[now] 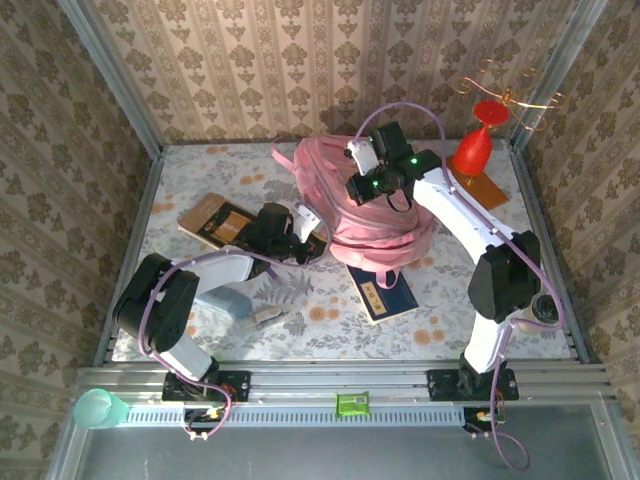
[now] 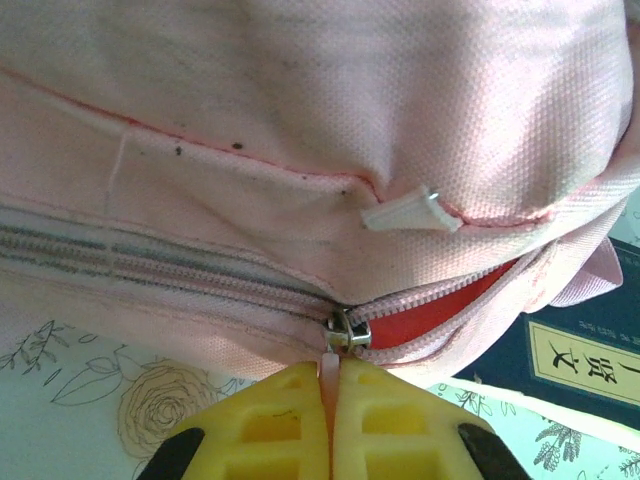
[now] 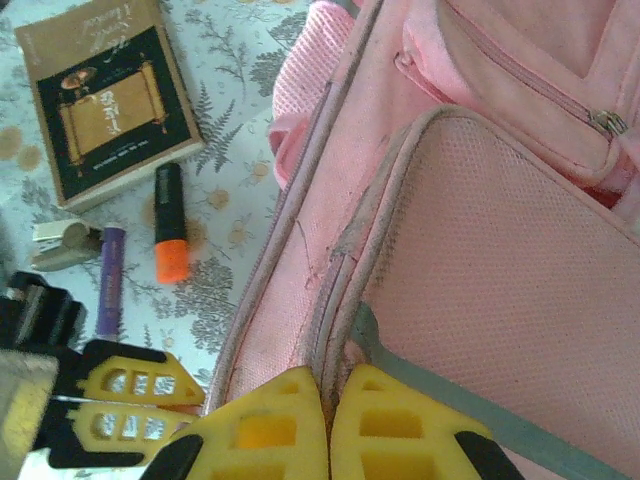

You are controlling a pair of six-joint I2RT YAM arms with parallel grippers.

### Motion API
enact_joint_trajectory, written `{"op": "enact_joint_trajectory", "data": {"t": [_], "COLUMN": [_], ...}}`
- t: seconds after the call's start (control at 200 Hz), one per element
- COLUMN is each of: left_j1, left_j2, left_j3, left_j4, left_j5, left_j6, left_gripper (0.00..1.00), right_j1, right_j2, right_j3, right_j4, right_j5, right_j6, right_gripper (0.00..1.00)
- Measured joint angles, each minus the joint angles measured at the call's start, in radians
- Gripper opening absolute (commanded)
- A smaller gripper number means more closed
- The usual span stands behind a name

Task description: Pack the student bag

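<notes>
The dark blue book (image 2: 585, 350) right of the jaws of the left gripper (image 2: 330, 385) carries a cream label reading 贤文. The brown book (image 3: 105, 95) up-left of the jaws of the right gripper (image 3: 328, 390) has illegible print.

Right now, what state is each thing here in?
Bag: lying on the table.
Zip: partly open, red lining showing.
Left gripper: shut on the zip pull.
Right gripper: shut on the bag's fabric.
Brown book: closed, flat.
Blue book: closed, partly under the bag.
Highlighter: capped, lying flat.

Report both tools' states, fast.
Left tool: shut on the zipper pull of the pink bag.
Right tool: shut on the bag's seam.
</notes>
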Motion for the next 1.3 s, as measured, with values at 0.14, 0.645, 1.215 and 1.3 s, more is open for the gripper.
{"op": "enact_joint_trajectory", "data": {"t": [0.14, 0.645, 1.215, 1.3], "left_j1": [-0.012, -0.031, -0.134, -0.134], "left_j2": [0.0, 0.088, 0.12, 0.123], "left_j3": [0.0, 0.094, 0.082, 0.08], "left_j4": [0.009, 0.027, 0.014, 0.015], "left_j5": [0.002, 0.007, -0.019, -0.021], "left_j6": [0.009, -0.045, -0.076, -0.087], "left_gripper": [0.0, 0.0, 0.0, 0.0], "right_j1": [-0.001, 0.051, -0.005, -0.01], "right_j2": [0.065, 0.402, 0.115, -0.058], "right_j3": [0.097, 0.515, 0.082, -0.129], "right_j4": [-0.046, -0.269, -0.199, -0.132], "right_j5": [-0.064, -0.198, 0.144, 0.183], "right_j6": [0.029, 0.09, 0.084, 0.119], "right_gripper": [0.0, 0.04, 0.64, 0.69]}}
